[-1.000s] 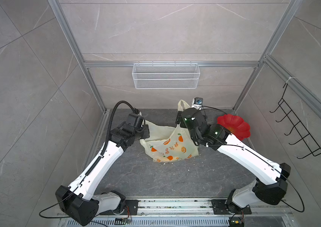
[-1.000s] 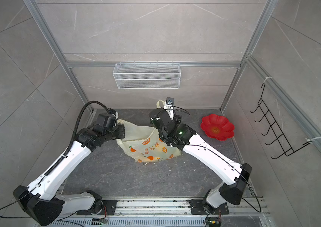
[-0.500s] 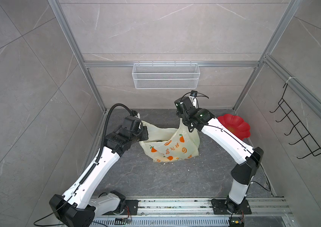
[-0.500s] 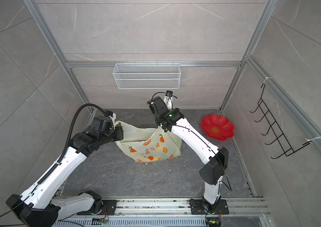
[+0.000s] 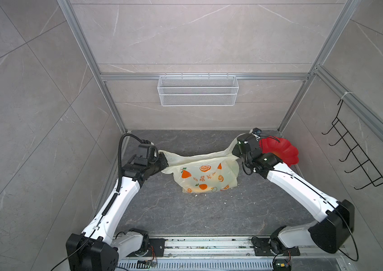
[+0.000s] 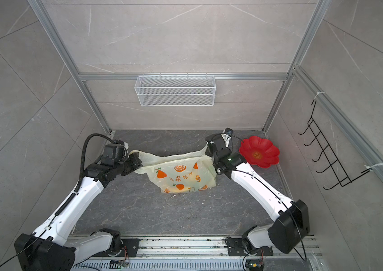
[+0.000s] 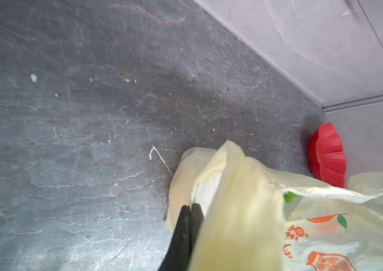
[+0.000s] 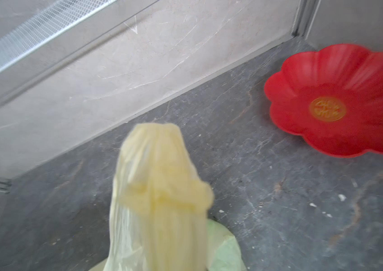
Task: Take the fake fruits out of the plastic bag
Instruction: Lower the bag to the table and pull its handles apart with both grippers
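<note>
- Only the left wrist view shows 1 green fake fruit (image 7: 290, 196) inside the plastic bag (image 5: 205, 173).
- 1 bag, central; 1 red plate (image 6: 259, 152).
- 2 pincers, left gripper (image 5: 162, 162) and right gripper (image 5: 233, 152), clamped shut on the bag's opposite ends.

plastic bag (image 5: 205, 174): thin translucent film, crinkled, faint sheen | plate (image 6: 259, 152): red moulded plastic, glossy, ribbed | tabletop (image 5: 185, 211): dark stone-look slab, matt, veined | walls (image 5: 197, 35): grey marble-look tile, smooth, satin | wall basket (image 5: 197, 90): white-coated wire mesh | frame posts (image 5: 81, 47): pale brushed metal | hook rack (image 5: 361, 162): black wire, matt
</note>
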You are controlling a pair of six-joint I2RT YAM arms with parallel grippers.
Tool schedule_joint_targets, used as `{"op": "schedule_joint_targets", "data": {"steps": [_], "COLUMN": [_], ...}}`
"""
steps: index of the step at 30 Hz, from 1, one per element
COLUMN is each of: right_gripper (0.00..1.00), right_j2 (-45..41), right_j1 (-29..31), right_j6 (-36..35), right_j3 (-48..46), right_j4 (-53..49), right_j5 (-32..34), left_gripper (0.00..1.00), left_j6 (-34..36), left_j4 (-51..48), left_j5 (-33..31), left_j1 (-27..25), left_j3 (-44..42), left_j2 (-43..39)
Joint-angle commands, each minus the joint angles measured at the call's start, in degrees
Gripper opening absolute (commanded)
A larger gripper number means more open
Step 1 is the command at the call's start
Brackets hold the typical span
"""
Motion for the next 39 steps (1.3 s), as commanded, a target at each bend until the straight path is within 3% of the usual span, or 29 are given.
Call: {"op": "schedule_joint_targets", "data": {"steps": [1, 7, 16, 19, 23, 30, 33, 39], "right_gripper": [0.00, 0.00, 0.00, 0.00, 0.00, 0.00, 0.00, 0.00], "right_j2": [-4.16, -10.04, -9.50, -8.17, -6.11, -6.57, -7.26, -8.23], "right_j1": [-3.31, -12.37, -16.89, -16.98, -17.00, -17.01, -16.97, -16.95], "right_j6": [5.19, 12.01, 12.95, 12.68, 11.36, 7.84, 6.57, 5.26], "right_j3": [-9.23, -25.98, -35.33, -36.13, -34.47, -32.56, -31.96, -31.07], "right_j4": [9.54, 19.24, 24.23, 25.76, 24.93, 22.45, 21.19, 19.72], "right_j5": [-9.79, -19.01, -23.87, -25.09, -26.59, -27.71, -27.67, -27.61], "left_gripper": [0.00, 0.00, 0.00, 0.00, 0.12, 0.58, 0.72, 0.84], "left_j6": [-5.59, -11.79, -10.04, -7.76, -3.56, 0.29, 1.53, 1.96], "left_j4": [9.63, 20.78, 28.04, 28.93, 23.13, 11.14, 4.18, -1.25], "left_j5": [5.60, 11.43, 13.96, 16.86, 12.94, 4.08, -1.06, -2.88], "left_j1": [3.03, 8.15, 7.86, 4.03, -1.67, -3.30, -3.68, -3.62], "left_j3": [-5.17, -15.17, -21.04, -19.95, -16.56, -12.52, -9.94, -8.07], "left_j2": [-1.83, 1.12, 6.67, 11.18, 12.93, 5.73, 1.53, -6.34]}}
